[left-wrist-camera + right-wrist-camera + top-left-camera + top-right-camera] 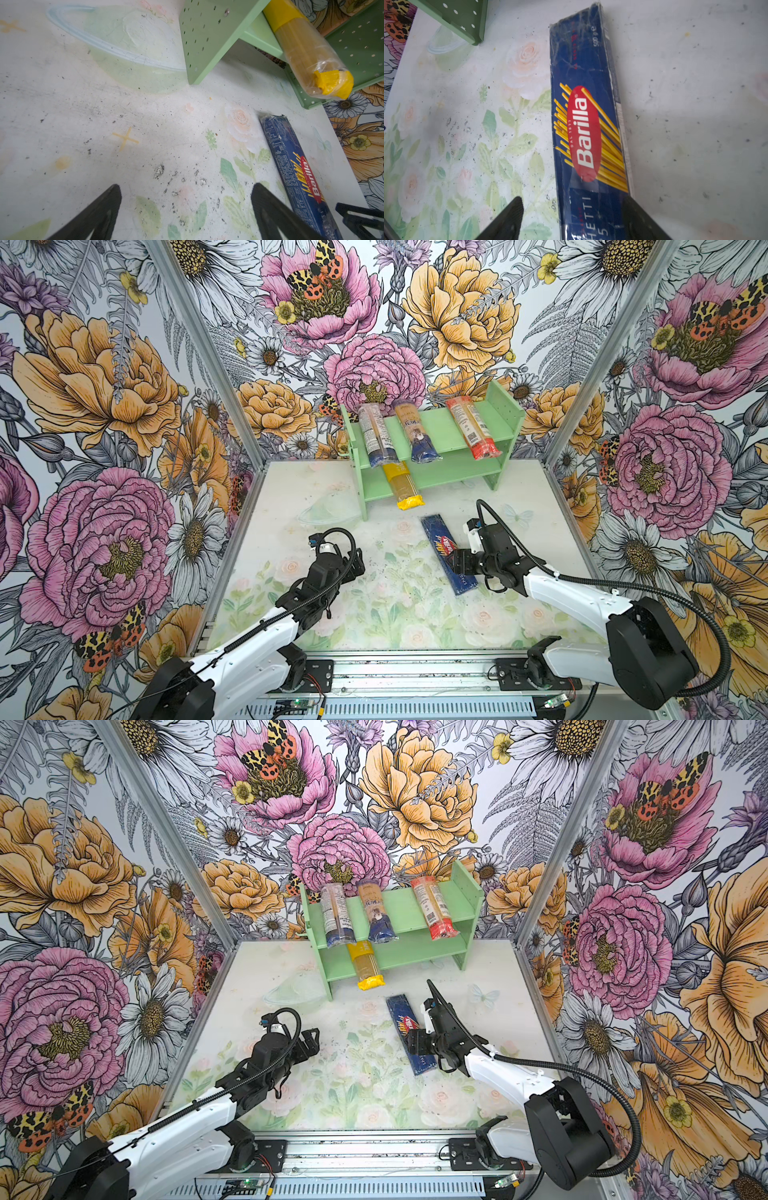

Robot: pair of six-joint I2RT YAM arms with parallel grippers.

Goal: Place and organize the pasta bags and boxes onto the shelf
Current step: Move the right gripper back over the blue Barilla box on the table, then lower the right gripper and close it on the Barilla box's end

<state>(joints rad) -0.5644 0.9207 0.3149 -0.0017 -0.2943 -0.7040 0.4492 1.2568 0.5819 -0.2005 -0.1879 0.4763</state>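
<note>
Barilla box (pixel 434 531) (pixel 398 1011) lies flat on the counter (pixel 395 614), in front of the mint-green shelf (pixel 505 410) and at a slant to it. Its far end is near the yellow bag (pixel 401 485) but apart from it. The right gripper (pixel 453 561) sits over the near half of the box. In the right wrist view its jaws are spread wider than the box (pixel 587 104): one finger (pixel 508 218) stands clear of the box's edge with bare counter between, and the other finger (pixel 639 220) sits right at the opposite edge. Nothing is pinched.

The left gripper (pixel 356 563) (pixel 185 212) hangs over bare counter to the left of the box, jaws spread wide and empty.

On the shelf's top tier lie two clear bags with dark-blue ends (pixel 374 435) (pixel 417 433) and the red-ended bag (pixel 471 431), each running front to back with its near end overhanging the front edge. The yellow bag rests on the lower tier, its yellow end jutting out past the front.
</note>
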